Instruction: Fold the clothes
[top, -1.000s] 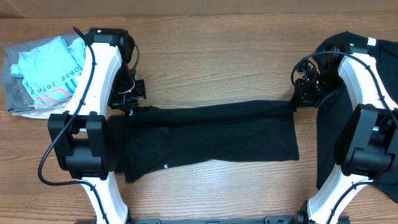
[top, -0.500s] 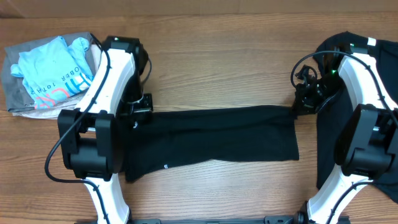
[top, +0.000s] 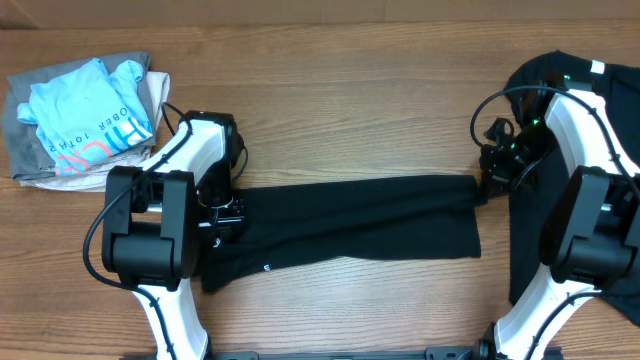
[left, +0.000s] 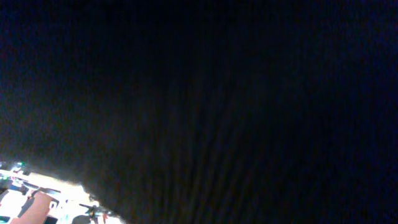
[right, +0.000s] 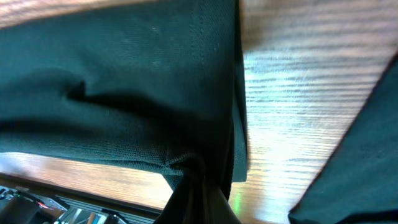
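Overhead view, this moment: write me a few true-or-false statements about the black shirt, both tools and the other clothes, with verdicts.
1. The black T-shirt lies stretched out between the left tool and the right tool. True.
2. The right tool stands open, clear of the shirt. False: it is shut on the shirt's right end.
3. A pile of clothes with a light blue garment on top sits at the far left of the table. True.
4. That pile touches the black T-shirt. False: bare wood lies between them.
5. More black fabric lies at the table's right side. True.
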